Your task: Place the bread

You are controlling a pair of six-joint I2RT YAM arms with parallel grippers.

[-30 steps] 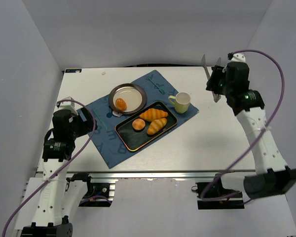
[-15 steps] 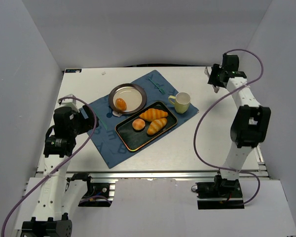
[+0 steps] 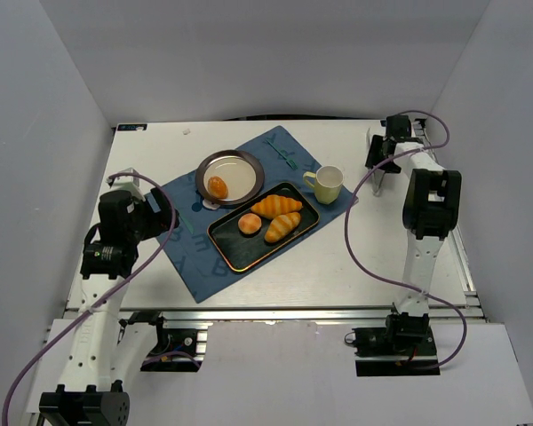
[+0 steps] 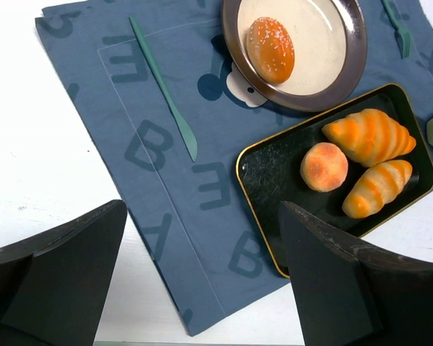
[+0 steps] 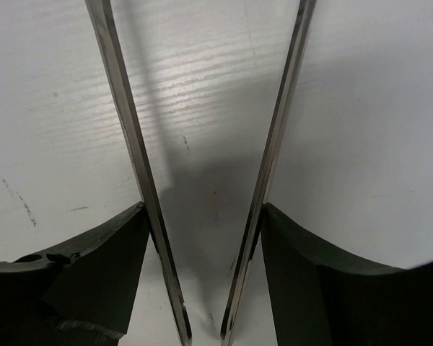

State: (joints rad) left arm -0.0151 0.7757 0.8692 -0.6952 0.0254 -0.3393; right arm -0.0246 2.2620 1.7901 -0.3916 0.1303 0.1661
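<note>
The bread [image 3: 217, 185] is a small oval golden-orange roll lying on the left side of the round dark-rimmed plate [image 3: 249, 164]; it also shows in the left wrist view [image 4: 270, 50]. My left gripper [image 3: 160, 213] is open and empty, hovering over the near left part of the blue mat [image 4: 202, 216], well short of the plate [image 4: 357, 58]. My right gripper [image 3: 379, 169] is at the far right of the table, away from the bread. It is partly open around metal tongs [image 5: 123, 122], whose two blades point down at the bare white table [image 5: 204, 216].
A black tray [image 3: 235, 253] on the blue mat [image 3: 195, 257] holds two long croissants [image 3: 276, 206] [image 3: 282, 226] and a round bun [image 3: 250, 223]. A pale yellow cup [image 3: 329, 184] stands right of the tray. A teal knife [image 4: 162, 86] and fork [image 3: 284, 153] lie on the mat.
My right arm has folded back and come down, carrying the tongs low over the table's far right. The left arm has barely moved. The bread stays on the plate.
</note>
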